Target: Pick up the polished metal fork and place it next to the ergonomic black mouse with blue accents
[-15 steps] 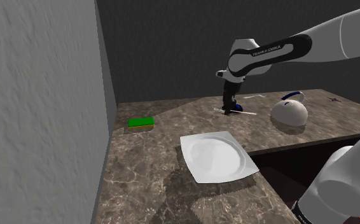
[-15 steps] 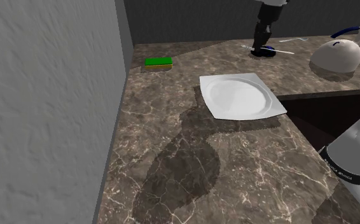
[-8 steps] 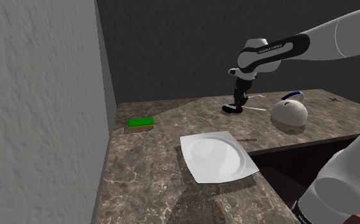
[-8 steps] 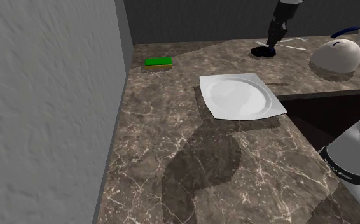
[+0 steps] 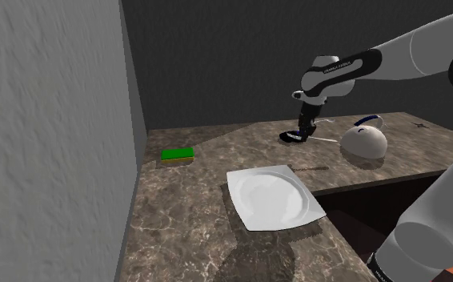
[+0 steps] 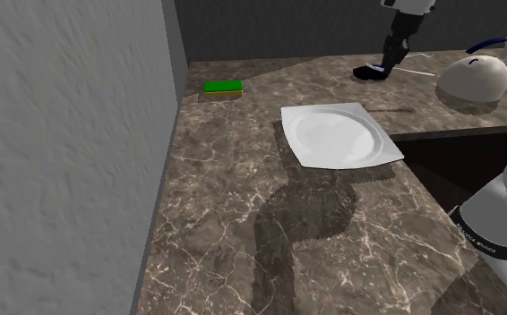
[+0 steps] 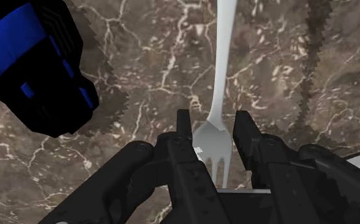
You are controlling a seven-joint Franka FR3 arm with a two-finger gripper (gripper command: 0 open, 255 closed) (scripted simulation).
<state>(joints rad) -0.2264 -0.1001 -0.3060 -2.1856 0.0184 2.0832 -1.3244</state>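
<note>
Where the dark marble counter (image 5: 217, 148) runs toward its far edge, the black gripper (image 7: 214, 124) hangs low over the pale metal fork (image 7: 222, 57). Its fingers (image 7: 184, 130) stand apart with the tined head between them and a sliver of gap on each side, so it is probably not clamped. The fork's handle runs straight away from the gripper, toward three o'clock in the shoulder view. The black-and-blue mouse (image 7: 35, 70) sits just beside the gripper, at its nine o'clock in that view.

White plate (image 5: 273, 198), green sponge (image 5: 178, 155), white kettle (image 5: 365, 142)
</note>
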